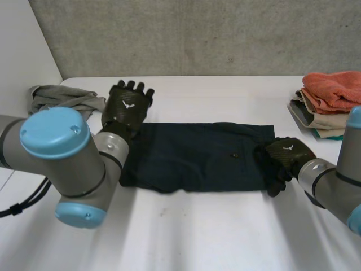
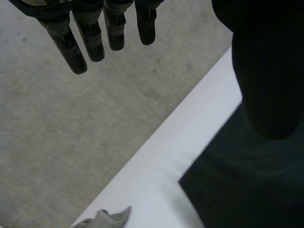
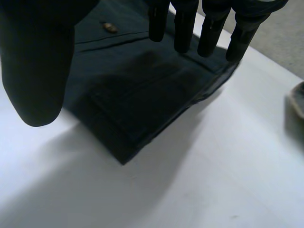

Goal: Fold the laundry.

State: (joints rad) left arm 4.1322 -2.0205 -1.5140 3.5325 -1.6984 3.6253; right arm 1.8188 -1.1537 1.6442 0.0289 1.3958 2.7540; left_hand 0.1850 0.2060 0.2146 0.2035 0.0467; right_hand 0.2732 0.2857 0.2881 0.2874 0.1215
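**A:** Head view first. Where are the navy shorts (image 1: pixel 197 158)?

**B:** Flat across the middle of the frame on the white bench (image 1: pixel 197 231), a small button (image 1: pixel 233 153) showing right of centre. The left hand (image 1: pixel 128 107) hovers over their upper left corner with its fingers straight and spread, holding nothing. The right hand (image 1: pixel 285 158) is on their right edge.

**A:** What else is around?

**B:** A crumpled grey cloth (image 1: pixel 59 97) lies at the far left, partly behind the left arm. A stack of folded laundry (image 1: pixel 330 104) sits at the right edge with a coral towel on top, well apart from the shorts. A concrete wall (image 1: pixel 197 34) runs behind the bench.

**A:** Left wrist view?

**B:** The left hand (image 2: pixel 90 38) has straight fingers in the air, thumb apart. A corner of the shorts (image 2: pixel 237 190) lies below the thumb on the bench (image 2: pixel 156 161), a tip of the grey cloth (image 2: pixel 107 219) lies further along it, and the wall (image 2: pixel 71 133) is beyond the fingers.

**A:** Right wrist view?

**B:** The right hand (image 3: pixel 183 28) has straight fingers with their tips at the shorts' (image 3: pixel 133 95) layered edge. The thumb stands apart, gripping nothing. The button (image 3: pixel 109 27) is between thumb and fingers, and there is bare bench (image 3: pixel 190 180) beside them.
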